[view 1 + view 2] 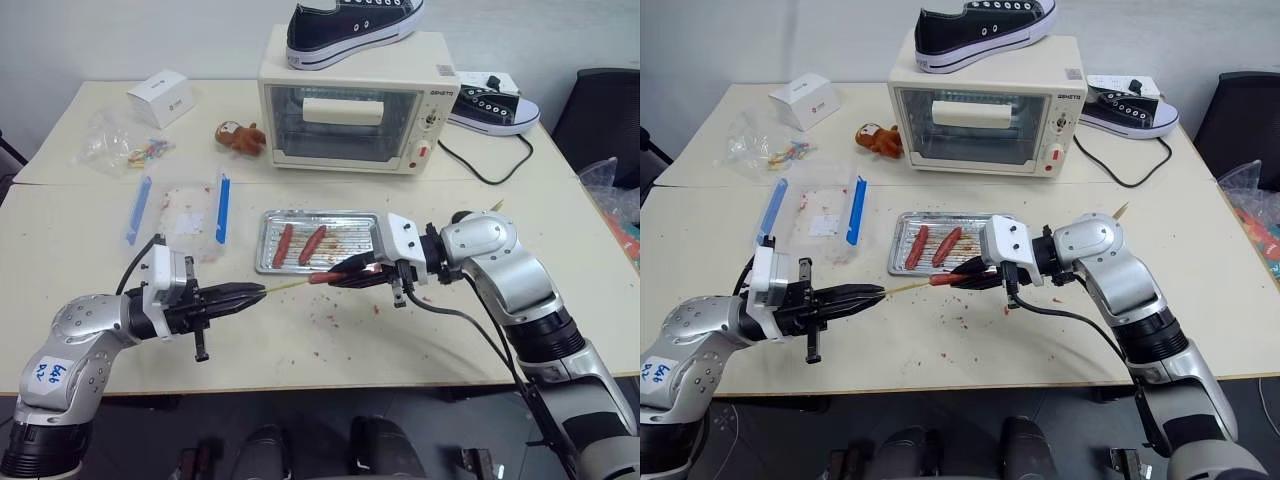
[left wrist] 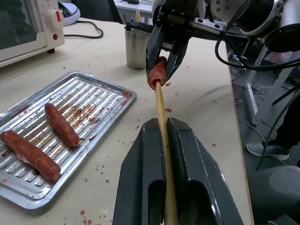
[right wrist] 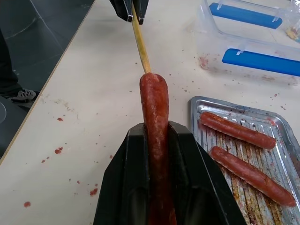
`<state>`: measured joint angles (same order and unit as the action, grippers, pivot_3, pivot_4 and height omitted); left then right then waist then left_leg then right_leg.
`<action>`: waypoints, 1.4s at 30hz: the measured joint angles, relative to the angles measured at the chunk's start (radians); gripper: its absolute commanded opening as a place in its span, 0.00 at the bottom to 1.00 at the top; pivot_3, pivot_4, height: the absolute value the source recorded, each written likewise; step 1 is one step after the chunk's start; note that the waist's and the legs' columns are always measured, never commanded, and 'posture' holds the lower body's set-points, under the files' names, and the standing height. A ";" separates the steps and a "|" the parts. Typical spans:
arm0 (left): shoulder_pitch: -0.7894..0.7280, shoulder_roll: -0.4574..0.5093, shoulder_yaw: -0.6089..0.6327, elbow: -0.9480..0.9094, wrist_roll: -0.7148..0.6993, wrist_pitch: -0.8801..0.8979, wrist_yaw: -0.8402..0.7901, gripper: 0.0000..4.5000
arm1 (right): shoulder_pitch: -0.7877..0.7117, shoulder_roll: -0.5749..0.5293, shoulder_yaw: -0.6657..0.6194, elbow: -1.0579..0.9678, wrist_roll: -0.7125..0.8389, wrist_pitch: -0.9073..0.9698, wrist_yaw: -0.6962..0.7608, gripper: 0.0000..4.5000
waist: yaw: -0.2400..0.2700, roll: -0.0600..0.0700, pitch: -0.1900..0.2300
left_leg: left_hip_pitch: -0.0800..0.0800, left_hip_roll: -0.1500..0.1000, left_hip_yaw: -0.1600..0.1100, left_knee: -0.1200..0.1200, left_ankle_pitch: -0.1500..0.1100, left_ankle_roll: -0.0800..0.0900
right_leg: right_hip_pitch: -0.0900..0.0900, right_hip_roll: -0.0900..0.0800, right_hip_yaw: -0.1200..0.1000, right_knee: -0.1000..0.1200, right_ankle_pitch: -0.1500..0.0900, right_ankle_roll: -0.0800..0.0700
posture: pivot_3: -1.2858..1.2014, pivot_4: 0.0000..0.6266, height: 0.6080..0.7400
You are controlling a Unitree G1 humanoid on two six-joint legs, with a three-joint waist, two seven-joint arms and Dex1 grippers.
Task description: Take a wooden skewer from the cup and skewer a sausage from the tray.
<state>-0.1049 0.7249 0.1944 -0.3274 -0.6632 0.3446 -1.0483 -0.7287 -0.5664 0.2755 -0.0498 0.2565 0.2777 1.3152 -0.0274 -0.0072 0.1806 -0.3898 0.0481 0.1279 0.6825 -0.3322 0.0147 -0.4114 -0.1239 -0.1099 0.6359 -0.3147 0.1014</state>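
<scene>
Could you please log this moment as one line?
left gripper: shut on wooden skewer | right gripper: shut on sausage | skewer tip entering sausage

Both arms reach inward, left gripper point(image 1: 262, 291) and right gripper point(image 1: 335, 277) clamped, tips facing.

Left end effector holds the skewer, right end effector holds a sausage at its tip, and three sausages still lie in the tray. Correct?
Not quite: two sausages lie in the tray, as the left wrist view shows. The rest holds: the left end effector grips the skewer, and the right end effector holds a sausage at the skewer's tip.
</scene>
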 measured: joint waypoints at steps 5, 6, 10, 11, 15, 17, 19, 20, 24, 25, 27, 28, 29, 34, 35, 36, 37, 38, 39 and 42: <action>-0.006 -0.009 -0.004 0.000 0.000 0.003 0.001 0.00 | 0.000 0.000 0.001 0.000 0.000 0.005 0.000 0.13 | 0.000 0.000 0.000 | 0.000 0.000 0.000 0.000 0.000 0.000 | 0.000 0.000 0.000 0.000 0.000 0.000 | 0.52 0.24 1.00; -0.008 -0.011 -0.008 0.000 0.001 0.003 0.003 0.00 | 0.000 0.001 0.001 0.000 0.000 0.005 0.000 0.13 | 0.000 0.000 0.000 | 0.000 0.000 0.000 0.000 0.000 0.000 | 0.000 0.000 0.000 0.000 0.000 0.000 | 0.52 0.24 1.00; -0.019 -0.027 -0.030 0.003 0.008 0.003 0.009 0.00 | 0.000 0.003 0.007 0.000 -0.001 0.006 0.003 0.13 | 0.000 0.000 0.000 | 0.000 0.000 0.000 0.000 0.000 0.000 | 0.000 0.000 0.000 0.000 0.000 0.000 | 0.52 0.24 1.00; -0.026 -0.029 -0.038 0.005 0.012 0.003 0.009 0.00 | -0.001 0.007 0.010 0.000 -0.001 0.006 0.004 0.13 | 0.000 0.000 0.000 | 0.000 0.000 0.000 0.000 0.000 0.000 | 0.000 0.000 0.000 0.000 0.000 0.000 | 0.52 0.24 1.00; -0.056 -0.047 -0.065 0.026 0.033 0.001 0.008 0.00 | -0.018 0.023 0.032 0.000 -0.006 0.006 0.004 0.13 | 0.000 0.000 0.000 | 0.000 0.000 0.000 0.001 0.000 0.000 | 0.000 0.000 0.000 0.001 0.000 0.000 | 0.52 0.24 1.00; -0.071 -0.050 -0.075 0.031 0.043 -0.005 0.008 0.00 | -0.025 0.025 0.035 0.000 -0.012 0.007 0.005 0.13 | 0.000 0.000 0.000 | 0.000 0.000 0.000 0.001 0.000 0.000 | 0.000 0.000 0.000 0.001 0.000 0.000 | 0.52 0.24 1.00; -0.085 -0.055 -0.084 0.038 0.049 -0.012 0.006 0.00 | -0.039 0.031 0.040 0.000 -0.013 0.008 0.006 0.13 | 0.000 0.000 0.000 | 0.000 0.000 0.000 0.001 0.000 0.000 | 0.000 0.000 0.000 0.001 0.000 0.000 | 0.52 0.24 1.00; -0.090 -0.058 -0.088 0.045 0.052 -0.018 0.003 0.00 | -0.045 0.033 0.045 0.000 -0.015 0.008 0.006 0.13 | 0.000 0.000 0.000 | 0.000 0.000 0.000 0.001 0.000 0.000 | 0.000 0.001 0.000 0.001 0.000 0.000 | 0.52 0.24 1.00; -0.108 -0.074 -0.108 0.072 0.069 -0.021 -0.007 0.00 | -0.049 0.045 0.061 0.000 -0.033 0.015 0.005 0.13 | 0.001 0.000 0.000 | 0.000 0.000 0.000 0.001 0.000 0.000 | 0.000 0.001 0.000 0.001 0.000 0.000 | 0.52 0.24 1.00; -0.116 -0.079 -0.113 0.079 0.076 -0.021 -0.010 0.00 | -0.051 0.046 0.063 0.000 -0.036 0.017 0.005 0.13 | 0.001 0.000 0.000 | 0.000 -0.001 0.000 0.001 0.000 0.000 | 0.000 0.001 0.000 0.001 0.000 0.000 | 0.52 0.24 1.00; -0.127 -0.086 -0.119 0.092 0.081 -0.025 -0.014 0.00 | -0.055 0.046 0.064 0.000 -0.041 0.023 0.005 0.13 | 0.001 0.000 0.000 | 0.000 0.000 0.000 0.001 0.000 0.000 | 0.000 0.001 0.000 0.001 0.000 0.000 | 0.52 0.24 1.00; -0.131 -0.089 -0.122 0.099 0.082 -0.027 -0.016 0.00 | -0.057 0.047 0.065 0.000 -0.044 0.027 0.005 0.13 | 0.001 0.000 0.000 | 0.000 0.000 0.000 0.001 0.000 0.000 | 0.000 0.001 0.000 0.001 0.000 0.000 | 0.52 0.24 1.00; -0.134 -0.092 -0.125 0.103 0.083 -0.027 -0.017 0.00 | -0.057 0.047 0.065 0.000 -0.045 0.030 0.005 0.13 | 0.001 0.000 0.000 | 0.000 0.000 0.000 0.001 0.000 0.000 | 0.000 0.001 0.000 0.001 0.000 0.000 | 0.52 0.24 1.00; -0.135 -0.099 -0.126 0.107 0.085 -0.029 -0.017 0.00 | -0.057 0.038 0.064 -0.014 -0.035 0.079 0.007 0.26 | 0.001 0.000 0.000 | 0.000 0.000 0.000 0.001 0.000 0.000 | 0.000 0.001 0.000 0.001 0.000 0.000 | 0.52 0.24 1.00; -0.134 -0.100 -0.124 0.107 0.083 -0.031 -0.016 0.00 | -0.055 0.036 0.064 -0.026 -0.030 0.088 0.008 0.33 | 0.001 0.000 0.000 | 0.000 0.000 0.000 0.001 0.000 0.000 | 0.000 0.001 0.000 0.001 0.000 0.000 | 0.52 0.24 1.00; -0.132 -0.100 -0.118 0.107 0.080 -0.036 -0.016 0.00 | -0.053 0.031 0.064 -0.035 -0.024 0.091 0.009 0.40 | 0.001 0.000 0.000 | 0.000 0.000 0.000 0.001 0.000 0.000 | 0.000 0.001 0.000 0.001 0.000 0.000 | 0.52 0.24 1.00; -0.125 -0.100 -0.106 0.107 0.079 -0.041 -0.016 0.00 | -0.047 0.026 0.060 -0.042 -0.021 0.089 0.009 0.48 | 0.001 0.000 0.000 | 0.000 0.000 0.000 0.001 0.000 0.000 | 0.000 0.001 0.000 0.001 0.000 0.000 | 0.52 0.24 1.00; -0.114 -0.098 -0.089 0.108 0.078 -0.046 -0.015 0.00 | -0.039 0.020 0.049 -0.044 -0.018 0.077 0.009 0.56 | 0.001 0.000 0.000 | 0.000 0.000 0.000 0.001 0.000 0.000 | 0.000 0.001 0.000 0.001 0.000 0.000 | 0.52 0.24 1.00; -0.102 -0.095 -0.070 0.108 0.078 -0.054 -0.014 0.00 | -0.027 0.017 0.030 -0.044 -0.013 0.059 0.007 0.64 | 0.001 0.000 0.000 | 0.000 0.000 0.000 0.001 0.000 0.000 | 0.000 0.001 0.000 0.001 0.000 0.000 | 0.52 0.24 1.00; -0.059 -0.084 -0.012 0.109 0.078 -0.077 -0.013 0.00 | 0.020 -0.006 -0.042 -0.053 0.043 0.020 0.017 0.87 | 0.003 0.000 0.000 | 0.000 0.000 0.000 0.001 0.000 0.000 | 0.000 0.001 0.000 0.001 0.000 0.000 | 0.52 0.24 1.00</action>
<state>-0.1641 0.6411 0.1826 -0.2184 -0.5849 0.2671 -1.0614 -0.7085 -0.5725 0.2335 -0.1031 0.2991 0.2977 1.3326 -0.0248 -0.0073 0.1806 -0.3899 0.0480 0.1275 0.6837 -0.3321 0.0146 -0.4110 -0.1233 -0.1103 0.6365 -0.3147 0.1014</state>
